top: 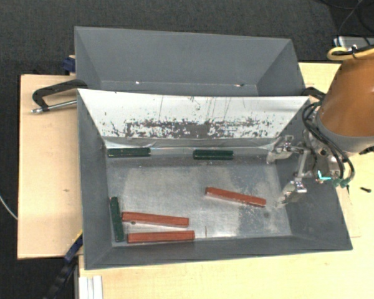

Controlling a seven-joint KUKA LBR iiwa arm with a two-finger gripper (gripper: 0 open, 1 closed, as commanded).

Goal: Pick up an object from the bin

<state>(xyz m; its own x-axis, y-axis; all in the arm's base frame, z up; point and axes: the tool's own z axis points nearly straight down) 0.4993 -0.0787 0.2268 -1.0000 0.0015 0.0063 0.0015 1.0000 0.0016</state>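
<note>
Two grey bins are recorded, the front one with its mid floor largely bare. An orange-covered arm (355,104) is seen over the right wall. Six bars are counted. Two dark green bars (213,155) are laid flat against the back wall. A third green bar (116,218) is laid along the left wall, and two red-brown bars (154,219) are set beside it at the front edge. The tilted red-brown bar (235,197) lies alone right of centre, with open floor around it. The gripper (284,174) is placed near the right wall. Its fingers (291,194) are spread with nothing between them, and the nearer one sits just beside that bar's right end.
</note>
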